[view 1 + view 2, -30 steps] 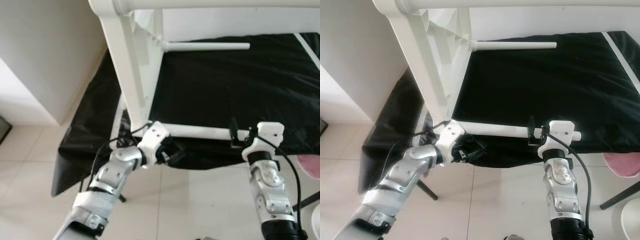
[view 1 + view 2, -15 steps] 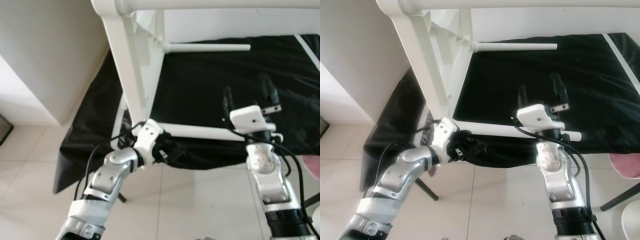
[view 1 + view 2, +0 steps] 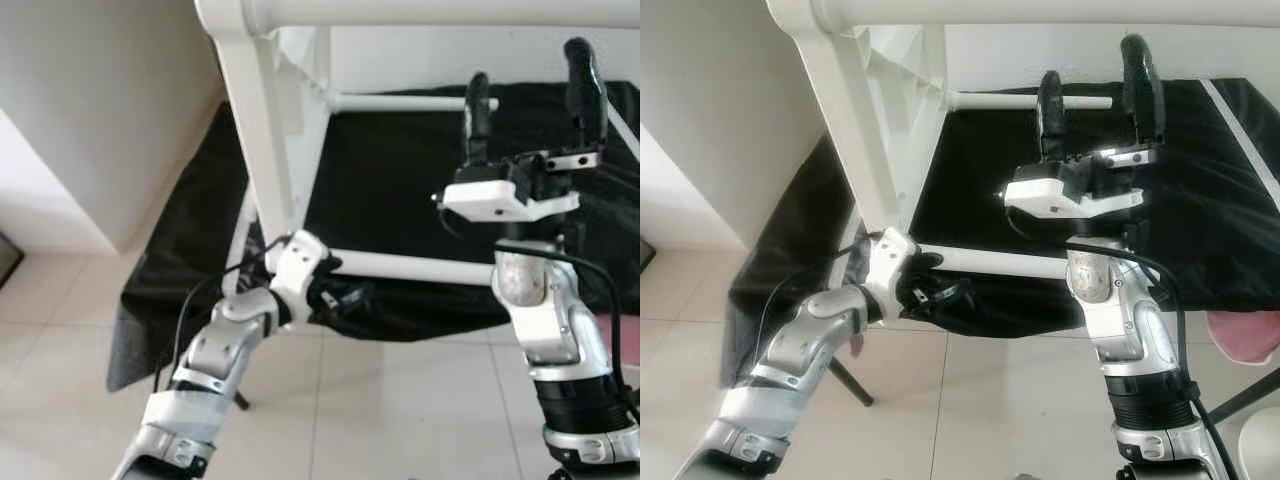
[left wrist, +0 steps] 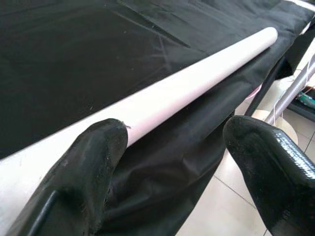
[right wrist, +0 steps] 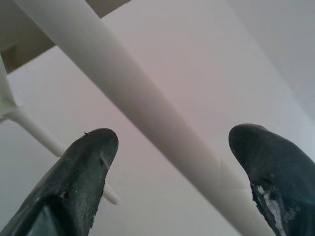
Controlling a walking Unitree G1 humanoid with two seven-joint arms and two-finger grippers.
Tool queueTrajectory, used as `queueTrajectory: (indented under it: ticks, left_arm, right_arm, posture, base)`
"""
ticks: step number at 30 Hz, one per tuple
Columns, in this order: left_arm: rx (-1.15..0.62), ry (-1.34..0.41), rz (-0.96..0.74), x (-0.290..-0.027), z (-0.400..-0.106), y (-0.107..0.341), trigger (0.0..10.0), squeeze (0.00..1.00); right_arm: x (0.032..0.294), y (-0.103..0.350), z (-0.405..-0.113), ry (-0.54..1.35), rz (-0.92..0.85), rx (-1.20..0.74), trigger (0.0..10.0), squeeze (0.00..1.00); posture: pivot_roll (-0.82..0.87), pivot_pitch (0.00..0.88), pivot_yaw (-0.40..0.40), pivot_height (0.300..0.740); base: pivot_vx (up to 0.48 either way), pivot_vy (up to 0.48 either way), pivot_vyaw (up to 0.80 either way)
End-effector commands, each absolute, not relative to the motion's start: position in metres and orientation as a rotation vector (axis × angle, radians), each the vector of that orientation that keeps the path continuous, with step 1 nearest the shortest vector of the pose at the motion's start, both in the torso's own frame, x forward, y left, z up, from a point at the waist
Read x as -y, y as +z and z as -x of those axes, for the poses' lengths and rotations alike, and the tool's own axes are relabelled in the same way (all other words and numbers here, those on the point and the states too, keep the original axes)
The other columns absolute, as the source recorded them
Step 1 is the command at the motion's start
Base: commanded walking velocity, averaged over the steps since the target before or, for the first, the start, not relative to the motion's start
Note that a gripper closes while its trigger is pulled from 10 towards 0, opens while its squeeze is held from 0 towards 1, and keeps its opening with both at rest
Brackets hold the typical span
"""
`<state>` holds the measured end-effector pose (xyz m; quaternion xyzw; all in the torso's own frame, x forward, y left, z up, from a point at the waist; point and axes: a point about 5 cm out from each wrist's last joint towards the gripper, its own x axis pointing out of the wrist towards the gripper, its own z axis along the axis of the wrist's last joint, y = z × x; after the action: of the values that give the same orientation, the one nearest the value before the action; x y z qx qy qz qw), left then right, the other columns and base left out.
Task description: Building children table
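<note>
White plastic table frame (image 3: 262, 150) lies tipped on its side over a desk (image 3: 420, 190) covered with black sheeting. One thick leg (image 3: 255, 130) runs diagonally from the top corner of the frame down to the near edge of the desk. A long top rail (image 3: 440, 12) extends across the upper edge of the head views. Two round rods project sideways from the frame: an upper rod (image 3: 410, 101) further back and a lower rod (image 3: 400, 266) along the near edge of the desk.

Left gripper (image 3: 335, 298) is positioned at the base of the thick leg, where the lower rod joins it. In the left wrist view the two fingers (image 4: 93, 162) are spread wide, with the lower rod (image 4: 187, 83) passing beside one finger. The jaws are open and hold nothing; whether that finger touches the rod cannot be determined.

Right gripper (image 3: 530, 95) is raised above the desk with its fingers pointing upward. Its fingertips reach the height of the upper rod in the head views. In the right wrist view the fingers (image 5: 86, 167) stand wide apart, and a white bar (image 5: 133, 103) of the frame crosses between them without contact. The jaws are open and empty.

Pale tiled floor (image 3: 400, 400) lies below the desk. A pink object (image 3: 1245, 335) is on the floor to the robot's right.
</note>
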<state>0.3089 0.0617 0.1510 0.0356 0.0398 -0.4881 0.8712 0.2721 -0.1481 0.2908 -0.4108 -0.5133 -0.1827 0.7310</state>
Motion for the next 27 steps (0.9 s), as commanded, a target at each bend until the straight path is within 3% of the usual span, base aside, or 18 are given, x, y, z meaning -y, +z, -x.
queueTrajectory:
  ticks: [1, 16, 27]
  left_arm:
    - [-0.094, -0.97, -0.094, -0.065, -0.313, 0.148, 10.0, 0.0]
    - [-0.05, -0.967, -0.085, -0.052, -0.327, 0.161, 10.0, 0.0]
    - [-0.029, -0.97, -0.086, -0.05, -0.33, 0.167, 10.0, 0.0]
  right_arm:
    - [0.147, 0.299, -0.275, -0.417, 0.912, 1.138, 10.0, 0.0]
    - [0.142, 0.344, -0.303, -0.423, 1.032, 1.101, 10.0, 0.0]
    - [0.139, 0.324, -0.312, -0.361, 1.093, 1.009, 10.0, 0.0]
  posture:
    - [-0.07, 0.009, 0.054, 0.74]
    - [-0.09, 0.051, 0.063, 0.74]
    - [-0.08, 0.066, 0.059, 0.74]
  base:
    - [0.0, 0.0, 0.0]
    - [0.0, 0.0, 0.0]
    - [0.0, 0.0, 0.0]
